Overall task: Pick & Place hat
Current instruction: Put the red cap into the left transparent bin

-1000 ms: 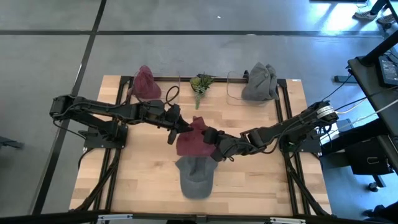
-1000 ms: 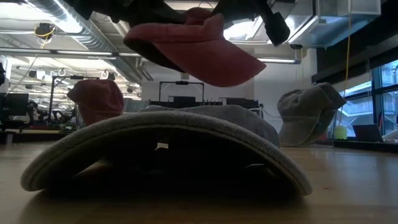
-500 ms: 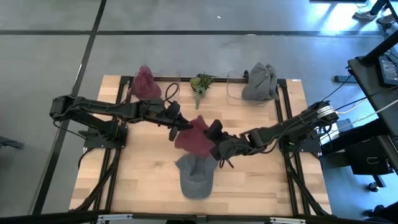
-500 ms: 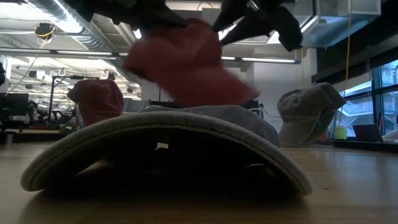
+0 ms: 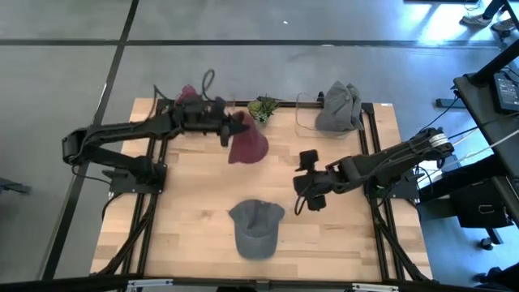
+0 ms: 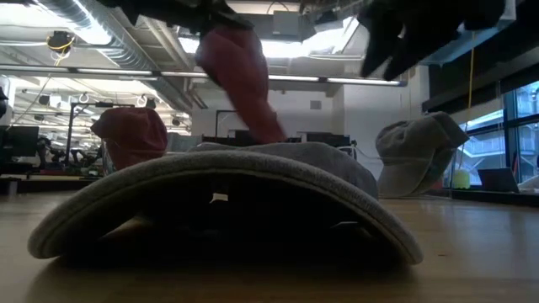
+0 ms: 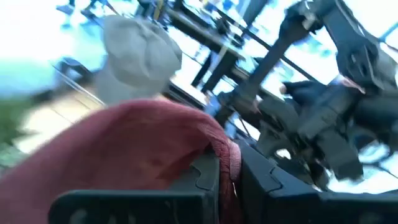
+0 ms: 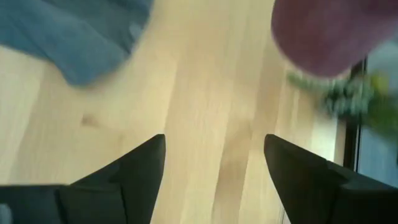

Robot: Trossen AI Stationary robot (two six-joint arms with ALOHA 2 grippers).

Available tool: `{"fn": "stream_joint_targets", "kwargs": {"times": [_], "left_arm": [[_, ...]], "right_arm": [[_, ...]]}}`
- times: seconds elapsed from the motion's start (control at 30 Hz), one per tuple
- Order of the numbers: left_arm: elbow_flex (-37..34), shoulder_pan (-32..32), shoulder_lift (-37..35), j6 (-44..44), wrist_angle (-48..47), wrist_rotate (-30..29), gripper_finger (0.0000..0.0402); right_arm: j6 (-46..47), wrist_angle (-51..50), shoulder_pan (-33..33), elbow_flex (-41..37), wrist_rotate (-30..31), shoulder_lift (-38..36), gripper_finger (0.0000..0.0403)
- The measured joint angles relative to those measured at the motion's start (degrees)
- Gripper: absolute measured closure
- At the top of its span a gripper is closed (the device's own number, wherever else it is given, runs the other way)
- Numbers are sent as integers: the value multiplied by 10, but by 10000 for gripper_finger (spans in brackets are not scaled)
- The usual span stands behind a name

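My left gripper (image 5: 229, 130) is shut on a dark red hat (image 5: 248, 147), held in the air over the far middle of the table; the left wrist view shows it too, as the red hat (image 7: 124, 143). In the low view the red hat (image 6: 240, 80) hangs down above a grey hat (image 6: 227, 202). That grey hat (image 5: 255, 229) lies crown up on the near middle of the table. My right gripper (image 5: 306, 182) stands open to the right of centre, with only bare wood between its fingers (image 8: 143, 168). My left gripper pinches the red hat's edge (image 7: 229, 163) between its two fingers, reaching in roughly level from the table's left. The hat hangs below and beside the fingers, clear of the table and of the grey hat.
A second red hat (image 5: 188, 101) sits at the far left and a second grey hat (image 5: 339, 105) at the far right, beside a clear stand (image 5: 306, 113). A small green plant (image 5: 261, 109) stands between them. Bare wood lies around the near grey hat.
My right gripper has opened, let go of the red hat and drawn back toward the table's right edge. My left gripper has carried the hat up and toward the far side. The hat, spread level between both grippers before, now hangs from the left one alone.
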Motion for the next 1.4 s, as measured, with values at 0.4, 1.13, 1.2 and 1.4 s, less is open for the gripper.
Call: {"fn": "stream_joint_targets", "kwargs": {"times": [0.4, 1.13, 1.2, 1.4], "left_arm": [[122, 163, -20, 130, -193, 17, 378], [142, 341, -18, 230, -315, 125, 378], [152, 347, -18, 236, -315, 137, 378], [166, 365, -18, 237, -319, 184, 378]], "right_arm": [[79, -44, -7, -48, 30, -23, 131], [53, 197, -116, -270, -54, -260, 131], [57, 202, -126, -280, -54, -260, 131], [62, 229, -144, -312, -54, -260, 131]]}}
